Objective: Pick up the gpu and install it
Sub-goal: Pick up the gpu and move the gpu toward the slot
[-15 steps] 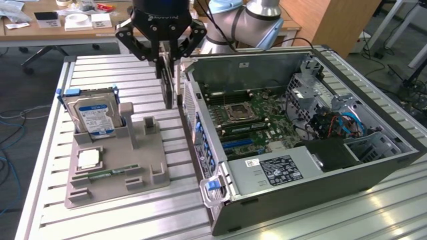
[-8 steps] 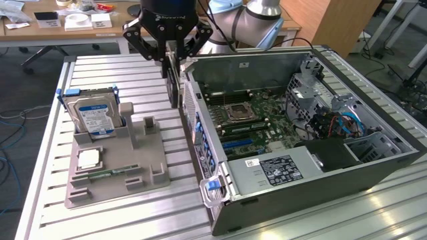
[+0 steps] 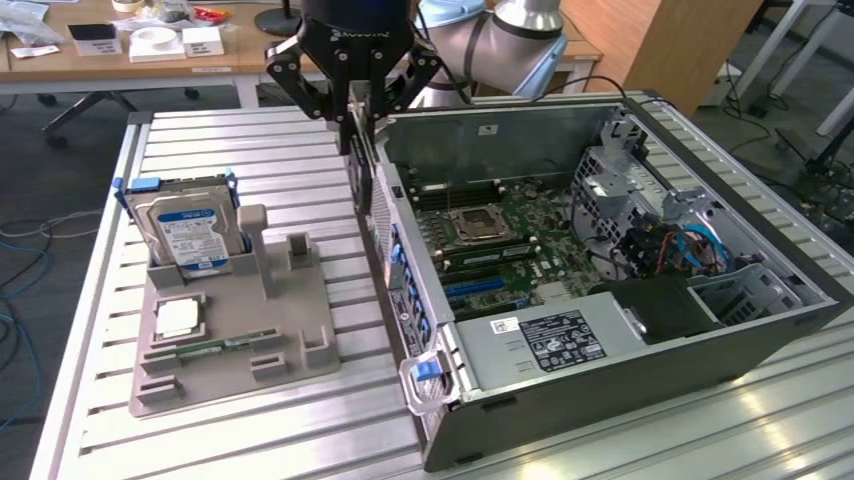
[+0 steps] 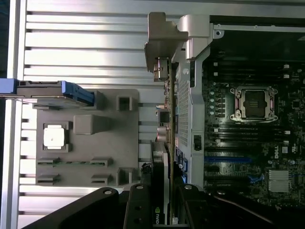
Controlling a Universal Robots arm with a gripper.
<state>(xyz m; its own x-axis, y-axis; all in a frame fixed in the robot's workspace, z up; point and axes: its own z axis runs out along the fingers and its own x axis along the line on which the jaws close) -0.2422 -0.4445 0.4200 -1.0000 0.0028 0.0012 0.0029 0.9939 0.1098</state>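
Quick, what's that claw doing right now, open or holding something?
Gripper: opening, letting go of the gpu on edge beside the open computer case.

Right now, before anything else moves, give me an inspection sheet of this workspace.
Surface: slatted metal table carrying a grey fixture tray and an open computer case.
Job's things: gpu upright on edge at the case wall that faces the tray, not seated on the motherboard.
Clutter: hard drive, processor chip and memory stick in the tray.
Grippers: gripper letting go of the gpu.
Cables: blue cables inside the case; loose floor cables at the exterior view's left.
Surroundings: wooden desk with small items behind the table.
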